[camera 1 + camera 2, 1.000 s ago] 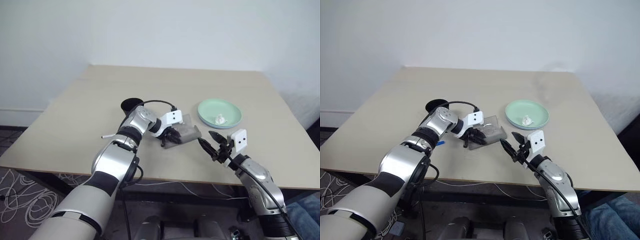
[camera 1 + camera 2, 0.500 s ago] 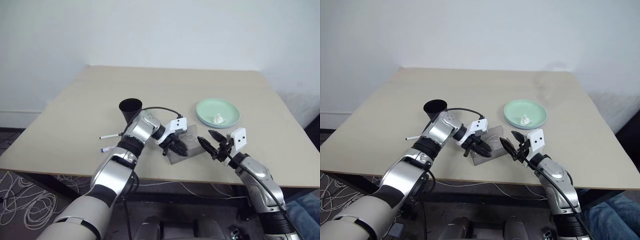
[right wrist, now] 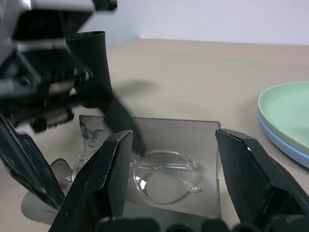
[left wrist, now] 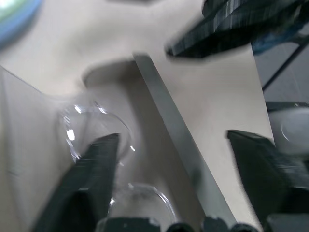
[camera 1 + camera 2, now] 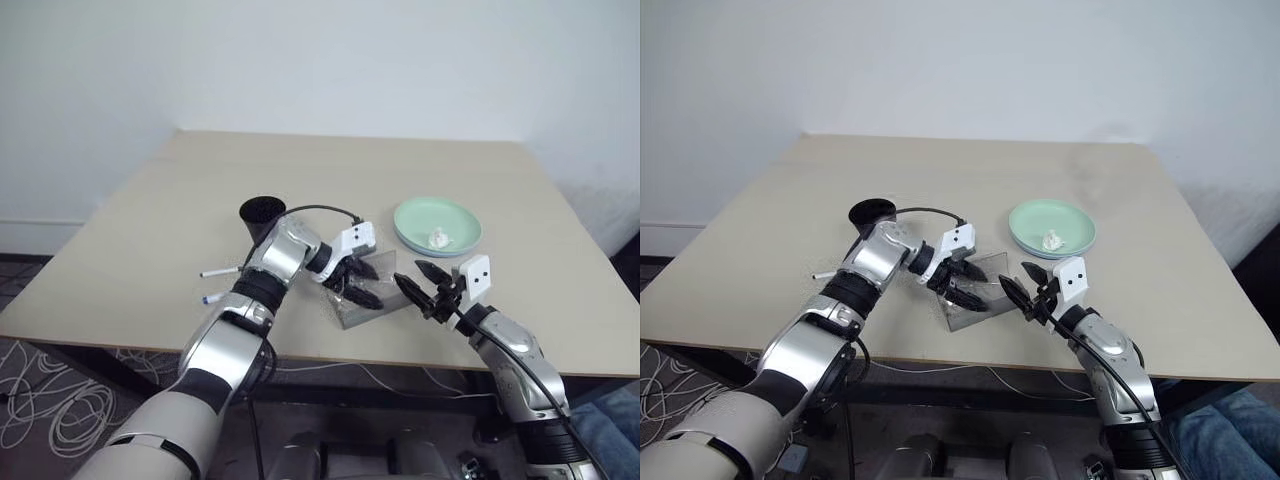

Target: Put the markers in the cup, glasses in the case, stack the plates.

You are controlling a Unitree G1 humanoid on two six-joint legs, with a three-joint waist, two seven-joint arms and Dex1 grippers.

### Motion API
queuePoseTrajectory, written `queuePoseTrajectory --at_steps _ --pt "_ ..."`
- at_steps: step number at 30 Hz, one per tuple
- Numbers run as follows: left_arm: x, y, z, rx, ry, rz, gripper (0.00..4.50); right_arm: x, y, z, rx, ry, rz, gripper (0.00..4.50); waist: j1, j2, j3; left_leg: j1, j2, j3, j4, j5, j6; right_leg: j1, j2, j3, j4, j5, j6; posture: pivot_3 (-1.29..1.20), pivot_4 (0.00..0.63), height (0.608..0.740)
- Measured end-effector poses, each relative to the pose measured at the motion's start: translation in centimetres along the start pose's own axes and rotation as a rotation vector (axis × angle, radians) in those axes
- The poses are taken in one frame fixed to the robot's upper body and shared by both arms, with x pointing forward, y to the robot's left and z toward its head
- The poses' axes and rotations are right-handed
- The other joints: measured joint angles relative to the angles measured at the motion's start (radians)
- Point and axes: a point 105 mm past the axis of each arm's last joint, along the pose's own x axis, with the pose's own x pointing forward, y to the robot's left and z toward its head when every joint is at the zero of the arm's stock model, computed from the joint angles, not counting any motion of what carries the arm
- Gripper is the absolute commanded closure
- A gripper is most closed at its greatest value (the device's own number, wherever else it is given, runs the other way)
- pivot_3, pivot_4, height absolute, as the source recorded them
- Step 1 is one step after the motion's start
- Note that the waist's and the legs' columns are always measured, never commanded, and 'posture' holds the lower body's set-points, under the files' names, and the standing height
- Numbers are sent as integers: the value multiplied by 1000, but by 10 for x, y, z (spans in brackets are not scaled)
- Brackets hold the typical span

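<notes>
Clear transparent plastic glasses [image 3: 161, 174] lie inside the flat grey open-lidded case [image 3: 203, 137]. Left gripper [image 5: 358, 283] and right gripper [image 5: 418, 285], fingers spread, hold nothing beside the case.

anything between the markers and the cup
Nothing visible does. The two markers lie on bare table beside the cup, with open tabletop between them. Both grippers are over at the case.

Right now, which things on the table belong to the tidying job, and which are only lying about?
Belong to the job:
- markers
- cup
- glasses, lying in the open case
- plates, green stacked on blue

Lying about:
- crumpled white scrap on the top plate
- cables on the floor
</notes>
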Motion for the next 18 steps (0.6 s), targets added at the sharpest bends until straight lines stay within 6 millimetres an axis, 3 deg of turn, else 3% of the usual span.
queuePoseTrajectory --at_steps 5,6,9,12,16,18 --pt "-17 16 27 10 -60 90 285 3 -1 2 -12 -6 2 1513 0 0 0 0 0 0 0 0 0 0 0 0 0 0 0 0 0 740" --pt "-21 22 28 16 -57 128 450 4 -2 4 -19 -9 1 1513 0 0 0 0 0 0 0 0 0 0 0 0 0 0 0 0 0 740" --pt "-32 43 22 6 -45 281 1183 5 -4 6 -29 -17 -8 1513 0 0 0 0 0 0 0 0 0 -1 0 0 0 1 1 0 0 740" --pt "-51 63 5 22 7 458 2297 4 -9 8 -32 -25 -32 1513 1 0 0 0 0 0 0 0 0 -1 0 0 0 1 2 0 0 740" --pt "-57 74 -18 85 140 567 3644 5 -13 11 -38 -36 -45 1513 5 0 0 0 -1 0 0 0 0 0 0 0 -1 1 3 0 0 740" --pt "-56 75 -25 132 203 579 3644 6 -13 12 -41 -41 -44 1513 8 0 0 -1 -1 0 0 0 0 0 0 0 -1 1 3 0 0 740"
